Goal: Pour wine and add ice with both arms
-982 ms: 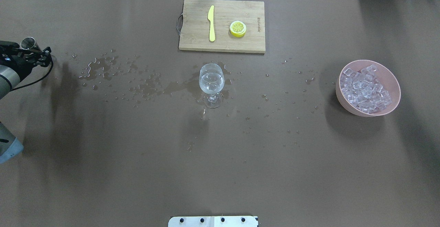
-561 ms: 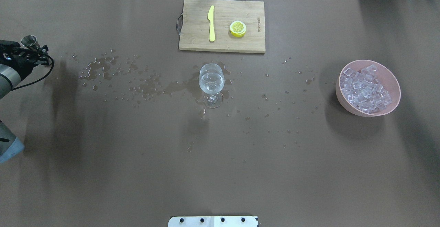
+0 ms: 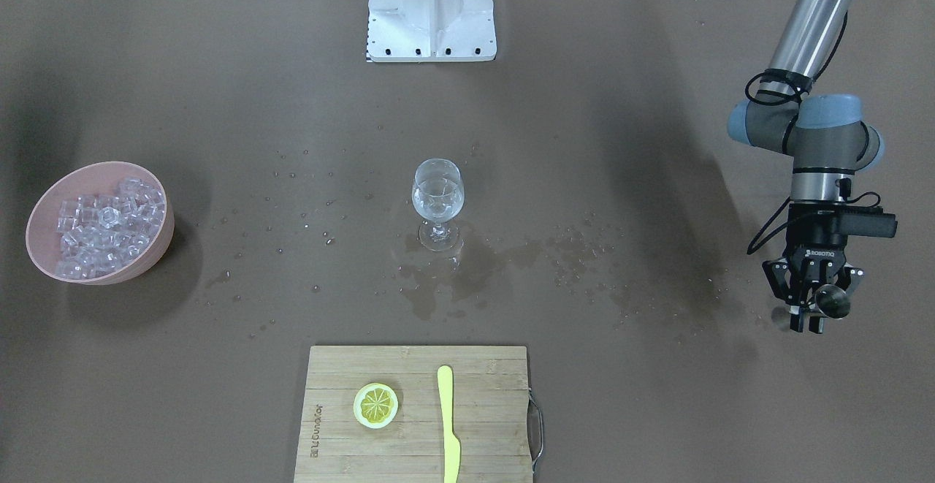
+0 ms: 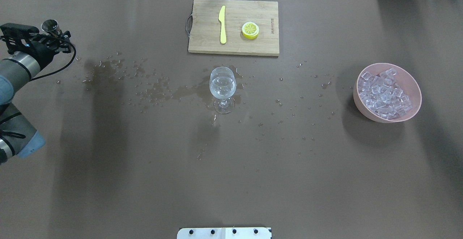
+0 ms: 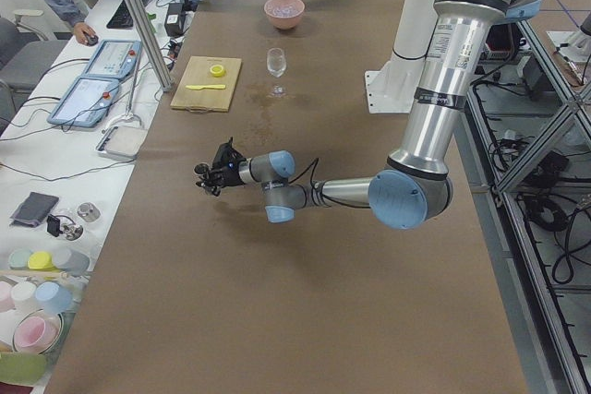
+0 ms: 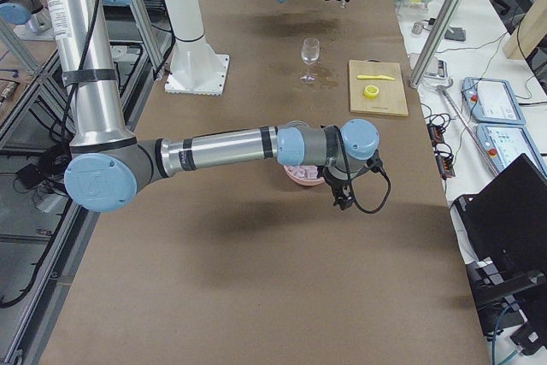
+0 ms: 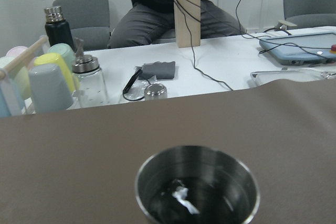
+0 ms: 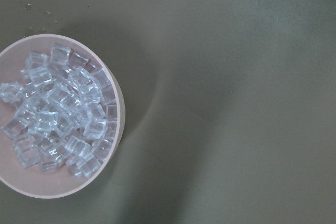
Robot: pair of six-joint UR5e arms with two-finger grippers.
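Note:
My left gripper point(image 4: 54, 39) is shut on a small steel measuring cup point(image 4: 49, 25) and holds it upright at the table's far left; it also shows in the front view point(image 3: 811, 311). The left wrist view shows a little clear wine in the cup point(image 7: 197, 187). A stemmed glass point(image 4: 222, 87) with clear liquid stands mid-table. The ice point(image 4: 385, 92) fills a pink bowl point(image 4: 365, 113) at the right, also in the right wrist view point(image 8: 58, 124). My right gripper point(image 6: 342, 201) hangs just beside the bowl; I cannot tell whether it is open or shut.
A wooden cutting board point(image 4: 202, 33) with a yellow knife point(image 4: 222, 24) and a lemon slice point(image 4: 250, 30) lies behind the glass. Spilled drops and puddles point(image 4: 108, 69) spread from the left side to the glass. The white base point(image 4: 224, 233) is at the near edge.
My left gripper has carried the steel cup toward the table's far edge and a little to the right. The glass and the bowl have not moved.

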